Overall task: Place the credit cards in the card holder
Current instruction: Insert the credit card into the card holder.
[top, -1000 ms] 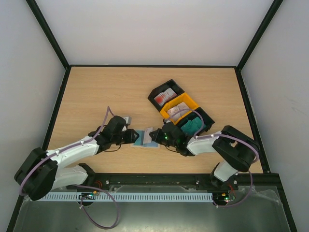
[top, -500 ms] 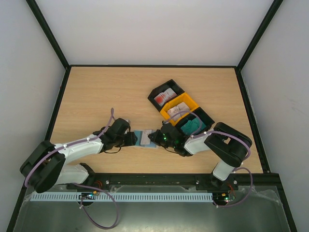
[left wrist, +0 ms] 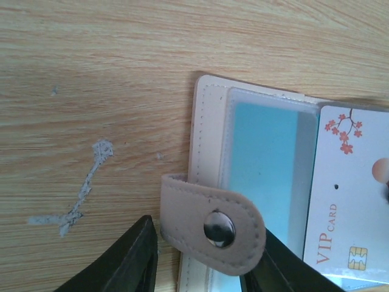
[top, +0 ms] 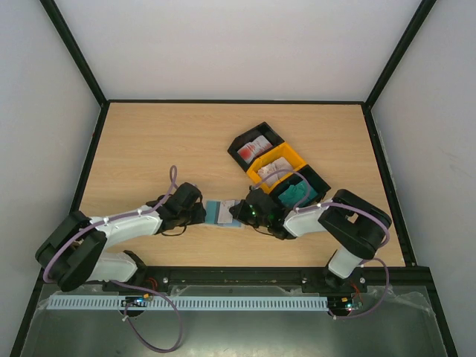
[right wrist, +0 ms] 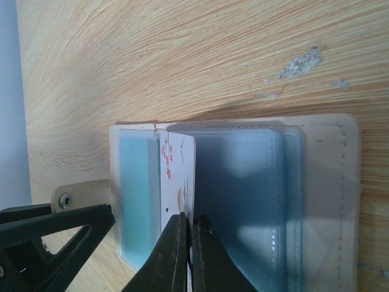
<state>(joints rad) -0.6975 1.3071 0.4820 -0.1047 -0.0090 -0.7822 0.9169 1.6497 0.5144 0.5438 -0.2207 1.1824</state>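
Observation:
The beige card holder [top: 222,212] lies open on the table between my two grippers. In the left wrist view its stitched edge [left wrist: 206,121] frames a clear pocket holding a teal card [left wrist: 264,164]. My left gripper [left wrist: 209,242] is open, and its fingers straddle the holder's snap tab [left wrist: 213,225]. A thin gap shows at the left finger. My right gripper [right wrist: 189,222] is shut on a white credit card with red print [right wrist: 176,176], held on edge over the holder's clear sleeves [right wrist: 243,188].
Behind the right arm stand three joined bins. A black one [top: 255,146] holds white and red cards, an orange one [top: 277,166] holds pale cards, and another black one [top: 296,193] holds teal cards. The black frame rail runs along the near edge.
My left wrist has swung lower and closer to the holder's left edge. The right gripper has stayed pinched on the white card at the holder.

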